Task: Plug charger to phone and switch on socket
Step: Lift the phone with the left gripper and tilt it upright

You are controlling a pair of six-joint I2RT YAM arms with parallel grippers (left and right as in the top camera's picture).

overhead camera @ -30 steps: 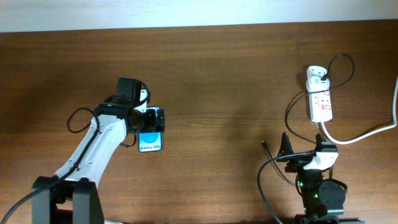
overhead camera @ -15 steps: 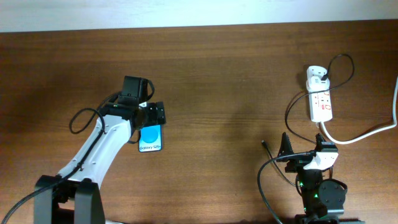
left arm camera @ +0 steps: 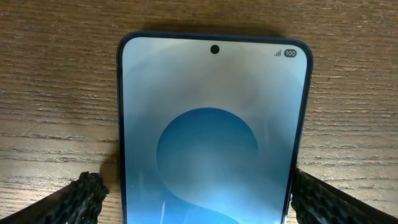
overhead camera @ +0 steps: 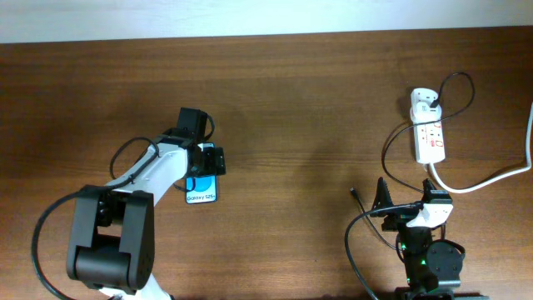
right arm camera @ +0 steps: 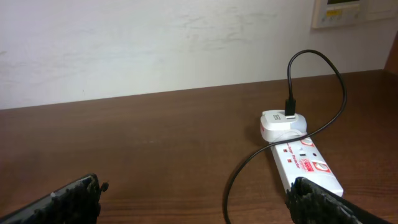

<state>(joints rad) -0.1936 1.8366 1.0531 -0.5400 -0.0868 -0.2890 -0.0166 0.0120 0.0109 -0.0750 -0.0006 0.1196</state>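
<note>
The left claw [left arm camera: 199,186] is spread, with the phone [left arm camera: 211,124] lying flat on the tabletop [left arm camera: 56,93] between its two fingers [left arm camera: 81,199]. The right claw [right arm camera: 196,190] is spread also; the socket [right arm camera: 308,165], with the charger [right arm camera: 283,126] plugged in it, lies ahead of it, slightly right

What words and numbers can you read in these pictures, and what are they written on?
"Galaxy S25": on the phone, on its blue screen, overhead view.
"100": top corner of that screen, left wrist view.
Red print on the socket: too small to read.
Print on the wall panel, right wrist view: blurred.
</note>
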